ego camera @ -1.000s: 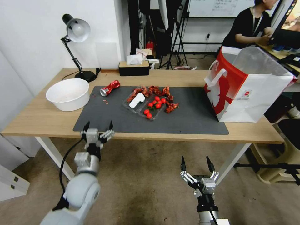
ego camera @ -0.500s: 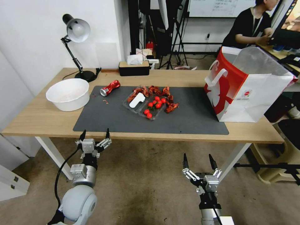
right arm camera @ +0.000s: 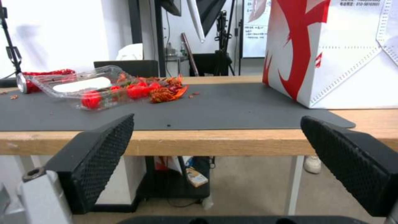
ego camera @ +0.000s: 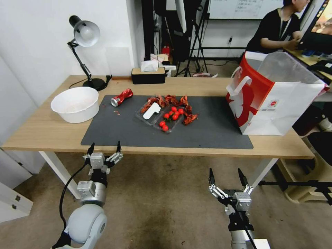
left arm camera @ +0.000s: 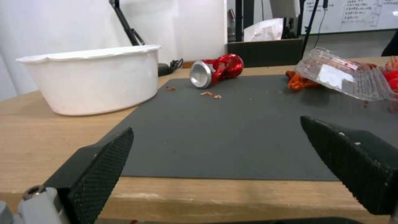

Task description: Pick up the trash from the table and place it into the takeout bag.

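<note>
While both grippers are held in front of the table (ego camera: 41, 133), a little above the height of its top, the left gripper (ego camera: 103, 148) is sitting just in front of the front left corner of the dark grey mat (ego camera: 214, 131) with its two fingers spread apart and nothing between them. The right gripper (ego camera: 226, 176) is held farther to the right, over the floor, fingers likewise apart and empty.

On the mat, one clear plastic tray (ego camera: 157, 116) is lying near the centre, its lid (left arm camera: 344, 77) tilting up and carrying one white label. Inside and beside it, roughly seven small red tomatoes (ego camera: 172, 116) are clustering; the exact count is hard to confirm because some are overlapping. Red-orange shell scraps (ego camera: 180, 102) are spreading around the far and right sides of the tray.

One crushed red can (ego camera: 121, 97) is lying on its side at the far left corner of the mat, silver end facing the near side. One white bowl (ego camera: 75, 103) is standing on the bare wood, left of the mat.

One red-and-white takeout bag (ego camera: 276, 100) is standing upright at the right end of the table, open at the top, overlapping the mat's right edge.

Along the far edge, one black desk lamp (ego camera: 84, 52) and one tissue box (ego camera: 148, 74) are standing.
</note>
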### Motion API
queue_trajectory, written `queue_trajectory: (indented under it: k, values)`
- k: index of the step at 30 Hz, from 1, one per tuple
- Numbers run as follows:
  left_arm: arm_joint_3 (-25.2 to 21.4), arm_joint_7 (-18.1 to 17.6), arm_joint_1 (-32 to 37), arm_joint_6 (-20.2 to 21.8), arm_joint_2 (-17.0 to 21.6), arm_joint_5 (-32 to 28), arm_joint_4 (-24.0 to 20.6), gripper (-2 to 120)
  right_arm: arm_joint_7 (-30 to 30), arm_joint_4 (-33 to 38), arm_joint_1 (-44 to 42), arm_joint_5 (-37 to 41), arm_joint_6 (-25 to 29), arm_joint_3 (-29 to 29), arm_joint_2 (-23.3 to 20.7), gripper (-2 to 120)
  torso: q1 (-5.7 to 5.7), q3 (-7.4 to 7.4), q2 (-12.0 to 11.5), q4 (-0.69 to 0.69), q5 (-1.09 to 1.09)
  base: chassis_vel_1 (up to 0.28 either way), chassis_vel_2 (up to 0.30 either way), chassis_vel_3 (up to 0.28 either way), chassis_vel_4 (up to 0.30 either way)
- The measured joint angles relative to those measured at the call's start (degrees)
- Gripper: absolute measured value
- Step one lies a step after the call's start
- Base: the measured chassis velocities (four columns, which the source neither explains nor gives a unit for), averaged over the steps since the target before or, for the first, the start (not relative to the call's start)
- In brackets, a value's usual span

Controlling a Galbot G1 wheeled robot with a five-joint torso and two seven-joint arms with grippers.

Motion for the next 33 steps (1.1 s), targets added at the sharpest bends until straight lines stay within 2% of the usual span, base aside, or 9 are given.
queue_trajectory:
  k: [14, 17, 27, 31, 33]
  values:
    - [-1.6, 0.1, -0.5, 0.1, 0.3, -1.3, -1.0, 100, 0.0, -0.6, 0.6, 0.1, -0.1, -0.2, 0.3, 100, 0.00, 0.00, 0.0, 0.00, -0.01, 0.000, 0.000, 0.000, 0.000]
    - [-0.3, 0.8, -4.2, 0.9, 1.6, -4.2, -0.8, 100, 0.1, -0.7, 0.6, 0.1, -0.1, -0.2, 0.3, 100, 0.00, 0.00, 0.0, 0.00, 0.00, 0.000, 0.000, 0.000, 0.000]
    - [2.3, 0.9, -15.8, 5.1, 4.5, -7.2, 2.6, 100, 0.1, -1.0, 0.3, 0.1, 0.1, -0.1, 0.5, 100, 0.00, 0.00, 0.0, 0.00, -0.01, 0.000, 0.000, 0.000, 0.000]
    - [5.8, -0.4, -24.9, 10.7, 7.1, -10.4, 5.5, 100, 0.2, -1.2, 0.3, 0.1, 0.1, -0.1, 0.7, 100, 0.01, 0.00, 0.0, 0.00, -0.01, 0.000, 0.000, 0.000, 0.000]
    - [6.7, -0.4, -27.1, 11.6, 7.6, -11.3, 6.3, 100, 0.2, -1.2, 0.2, 0.1, 0.1, -0.1, 0.7, 100, 0.01, 0.00, 0.0, 0.00, 0.01, 0.000, 0.000, 0.000, 0.000]
